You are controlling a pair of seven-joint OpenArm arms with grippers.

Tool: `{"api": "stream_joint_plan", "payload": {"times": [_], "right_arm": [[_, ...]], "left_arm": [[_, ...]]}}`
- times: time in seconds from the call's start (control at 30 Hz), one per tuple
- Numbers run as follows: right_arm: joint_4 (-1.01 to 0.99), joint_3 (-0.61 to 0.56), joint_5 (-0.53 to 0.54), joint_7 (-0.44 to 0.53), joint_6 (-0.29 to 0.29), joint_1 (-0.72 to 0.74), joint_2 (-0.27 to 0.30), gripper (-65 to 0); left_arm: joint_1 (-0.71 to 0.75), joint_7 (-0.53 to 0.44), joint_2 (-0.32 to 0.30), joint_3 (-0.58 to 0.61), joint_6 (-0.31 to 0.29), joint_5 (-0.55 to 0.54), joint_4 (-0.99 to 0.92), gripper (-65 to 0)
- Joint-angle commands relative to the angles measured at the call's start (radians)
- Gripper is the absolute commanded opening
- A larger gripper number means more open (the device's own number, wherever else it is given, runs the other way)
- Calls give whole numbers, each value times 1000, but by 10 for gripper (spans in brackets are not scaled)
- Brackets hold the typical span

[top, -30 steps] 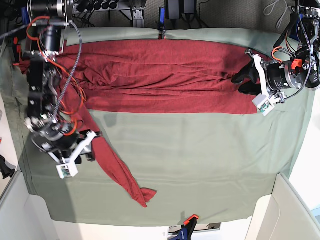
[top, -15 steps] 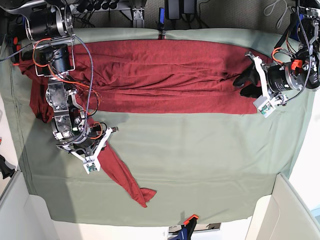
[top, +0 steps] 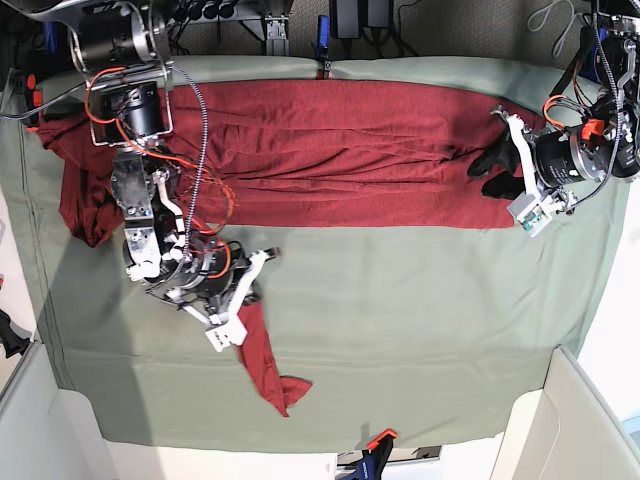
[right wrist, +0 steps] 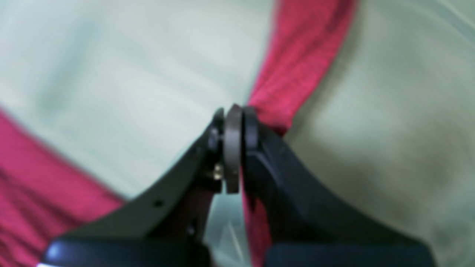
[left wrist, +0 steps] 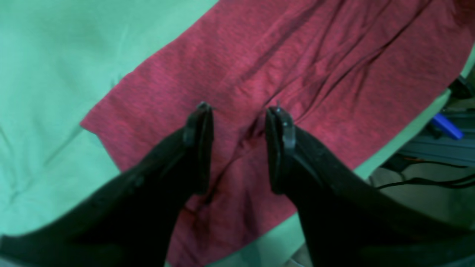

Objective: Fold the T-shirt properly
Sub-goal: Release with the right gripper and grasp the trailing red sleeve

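Observation:
The dark red T-shirt lies spread along the back of the sage green table cover. One long sleeve trails toward the front edge. My right gripper sits at the upper part of that sleeve. In the right wrist view the right gripper is shut, with the sleeve pinched at the tips. My left gripper hovers over the shirt's right end. Seen from the left wrist, the left gripper is open above the T-shirt, and only flat cloth shows below its gap.
A blue clamp holds the cover at the back edge and an orange clamp at the front. White panels stand at the front right and front left corners. Cables and gear line the back.
My right gripper has travelled rightward along the table to the sleeve and shut there. The sleeve's upper part has shifted right with it. The left arm has stayed put.

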Motion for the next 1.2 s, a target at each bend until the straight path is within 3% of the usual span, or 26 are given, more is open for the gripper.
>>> {"api": "stream_joint_plan", "payload": {"times": [0.0, 0.27, 0.43, 0.6, 0.7, 0.77, 0.97, 1.17], "right_arm": [[40, -4, 27, 8, 18, 22, -12, -650], [179, -90, 116, -79, 64, -67, -36, -650], [246, -124, 179, -78, 151, -157, -36, -650], [264, -123, 196, -79, 149, -189, -34, -650], [275, -123, 216, -83, 150, -189, -33, -396], [297, -123, 230, -89, 151, -189, -33, -295], [407, -89, 230, -154, 150, -190, -33, -285], [467, 58, 238, -183, 149, -207, -21, -285]], "left_arm": [[-24, -29, -18, -13, -5, -4, 12, -385], [-136, -55, 36, -13, -5, -3, -26, -385], [-223, -59, 118, -12, -5, -21, -127, -384], [-297, -89, 180, -12, -5, -29, -254, -310], [-345, -100, 212, -12, -5, -42, -309, -302], [-382, -100, 236, -4, -5, -42, -338, -302], [-517, -155, 319, 136, -5, 60, -444, -302], [-649, -229, 429, 262, -5, 175, -609, -302]]}}
